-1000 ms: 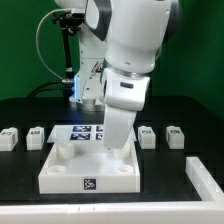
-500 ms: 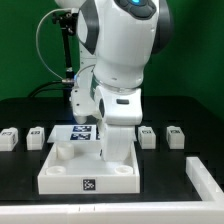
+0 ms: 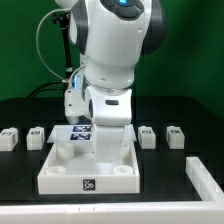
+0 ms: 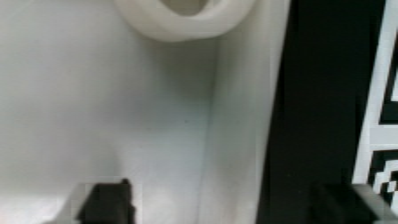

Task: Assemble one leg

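Observation:
Several legs, small white blocks with marker tags, lie in a row on the black table: two at the exterior view's left (image 3: pixel 9 138) (image 3: pixel 36 135) and two at its right (image 3: pixel 147 135) (image 3: pixel 175 135). The large white square plate (image 3: pixel 60 172) with round corner sockets lies in the middle. My arm reaches down over the plate's far side, and its bulk hides the fingers in the exterior view. In the wrist view my gripper (image 4: pixel 231 205) is open and holds nothing. One dark fingertip (image 4: pixel 107 205) is over the plate (image 4: pixel 178 150), and the other is over the black table beside the plate's edge. A round socket (image 4: pixel 183 18) lies ahead.
The marker board (image 3: pixel 78 131) lies just behind the plate and also shows in the wrist view (image 4: pixel 384 120). A white bar (image 3: pixel 205 178) lies at the exterior view's lower right. A black stand with cables rises at the back left (image 3: pixel 62 50).
My arm has swung toward the exterior view's left and turned at the wrist. Its hand now sits over the plate's far middle. The plate and the legs have not moved.

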Tool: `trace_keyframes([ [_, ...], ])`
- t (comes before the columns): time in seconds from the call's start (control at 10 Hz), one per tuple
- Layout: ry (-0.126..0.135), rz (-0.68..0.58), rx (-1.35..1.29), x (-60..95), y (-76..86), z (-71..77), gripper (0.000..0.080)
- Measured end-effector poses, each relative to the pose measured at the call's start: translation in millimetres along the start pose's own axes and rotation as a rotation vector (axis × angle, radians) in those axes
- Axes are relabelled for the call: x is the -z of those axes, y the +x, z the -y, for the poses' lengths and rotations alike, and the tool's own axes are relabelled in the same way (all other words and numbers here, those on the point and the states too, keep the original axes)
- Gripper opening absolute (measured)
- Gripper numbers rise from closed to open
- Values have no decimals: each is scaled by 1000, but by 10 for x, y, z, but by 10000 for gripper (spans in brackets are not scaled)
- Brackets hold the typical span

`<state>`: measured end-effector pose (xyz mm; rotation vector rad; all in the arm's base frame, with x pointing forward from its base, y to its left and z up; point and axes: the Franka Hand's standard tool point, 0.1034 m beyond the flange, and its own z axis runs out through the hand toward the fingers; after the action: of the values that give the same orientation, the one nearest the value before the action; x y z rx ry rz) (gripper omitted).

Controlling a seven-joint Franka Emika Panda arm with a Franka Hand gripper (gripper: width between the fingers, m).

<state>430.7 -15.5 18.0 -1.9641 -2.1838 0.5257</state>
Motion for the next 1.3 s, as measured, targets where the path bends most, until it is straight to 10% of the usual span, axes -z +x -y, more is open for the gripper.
trace_keyframes([
  [0.1, 0, 0, 0, 0, 0, 0, 406],
  [0.3, 0, 0, -2, 2, -5, 1, 83],
  [1.1, -5, 0, 0, 10, 3, -9, 77],
  [1.3, -11, 7, -51, 129, 257, -175, 77],
])
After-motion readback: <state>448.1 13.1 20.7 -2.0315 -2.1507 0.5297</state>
